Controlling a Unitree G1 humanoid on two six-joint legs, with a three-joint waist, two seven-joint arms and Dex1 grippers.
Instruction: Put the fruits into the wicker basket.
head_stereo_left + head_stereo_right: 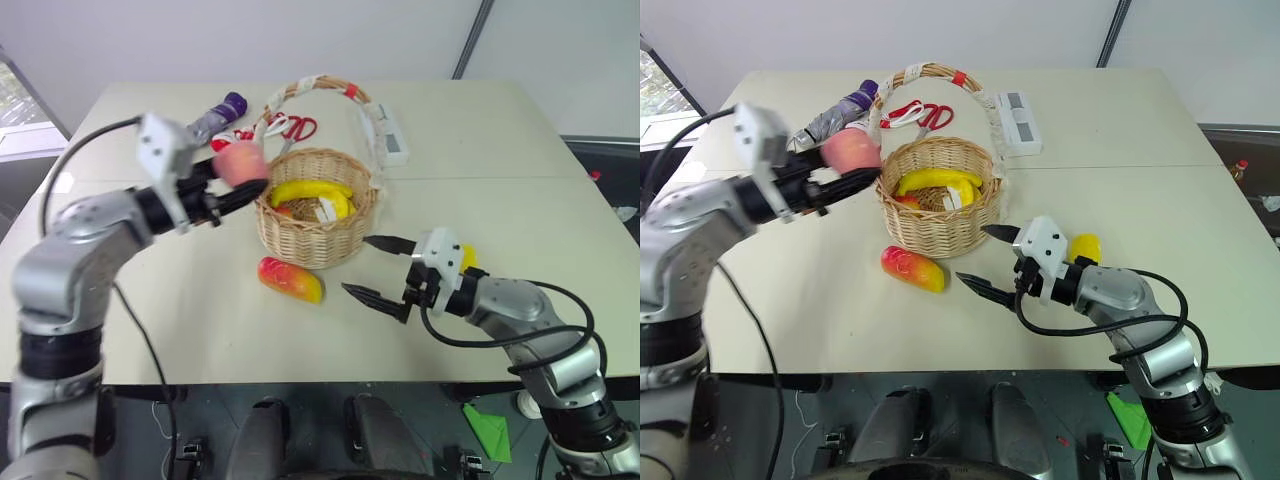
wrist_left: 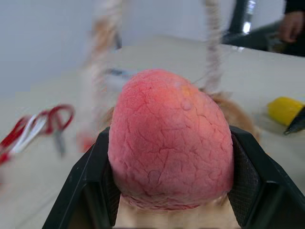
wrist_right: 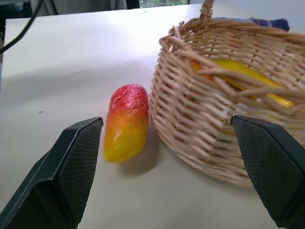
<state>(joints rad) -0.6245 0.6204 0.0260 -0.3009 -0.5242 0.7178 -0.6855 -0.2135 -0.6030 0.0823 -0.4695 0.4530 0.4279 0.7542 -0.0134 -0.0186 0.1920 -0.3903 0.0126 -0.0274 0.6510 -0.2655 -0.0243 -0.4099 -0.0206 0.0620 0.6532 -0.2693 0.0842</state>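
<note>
The left gripper (image 1: 238,182) has its fingers (image 2: 88,183) clamped on either side of the pink-red peach (image 1: 240,162), carried in the air just beside the left rim of the wicker basket (image 1: 300,235) and a little above it, so the drop point lies a short way to the robot's right of the peach. The banana (image 1: 312,192) already lies inside the basket.

The right gripper (image 1: 378,270) hangs low over the table (image 1: 480,140) with its fingers (image 3: 78,157) spread wide and empty, pointing toward the basket's near side. The mango (image 1: 291,279) lies on the table just in front of the basket wall, close to it, its long axis running roughly left to right with the red end toward the robot's left; in the right wrist view it sits nearer that view's left-hand finger, off the centre of the gap. The right arm looks the nearer one for it. The lemon (image 1: 1085,247) rests on the table just behind the right gripper
</note>
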